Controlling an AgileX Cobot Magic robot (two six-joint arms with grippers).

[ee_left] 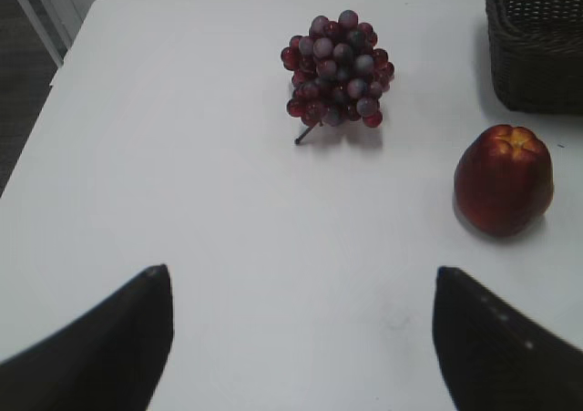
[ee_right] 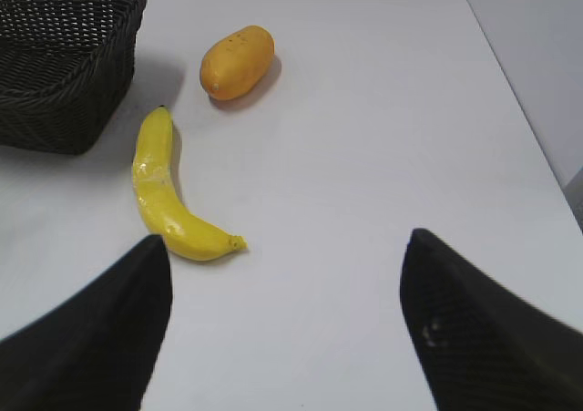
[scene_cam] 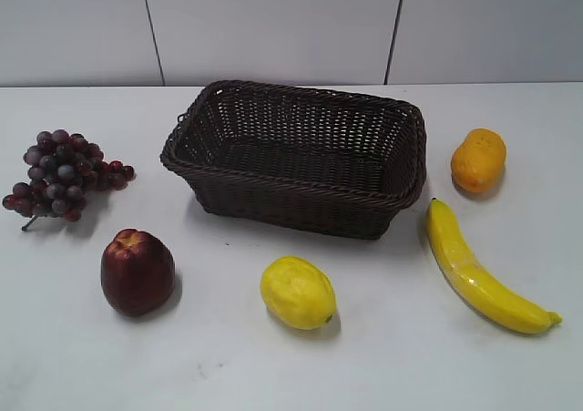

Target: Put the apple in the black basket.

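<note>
A white worktop (scene_cam: 383,356) fills the lower frame of the exterior view. Nearest, at lower left, the apple (scene_cam: 137,272) stands upright on it, outside the basket; a lemon (scene_cam: 298,292) lies at lower centre and a banana (scene_cam: 481,270) at right. Farther back the black basket (scene_cam: 296,156) sits at centre with nothing in it; grapes (scene_cam: 64,174) lie at left and an orange fruit (scene_cam: 478,160) at right. A pale panelled wall (scene_cam: 273,28) closes the top. The left gripper (ee_left: 301,338) and the right gripper (ee_right: 284,324) hang over the worktop, fingers apart, holding nothing.
</note>
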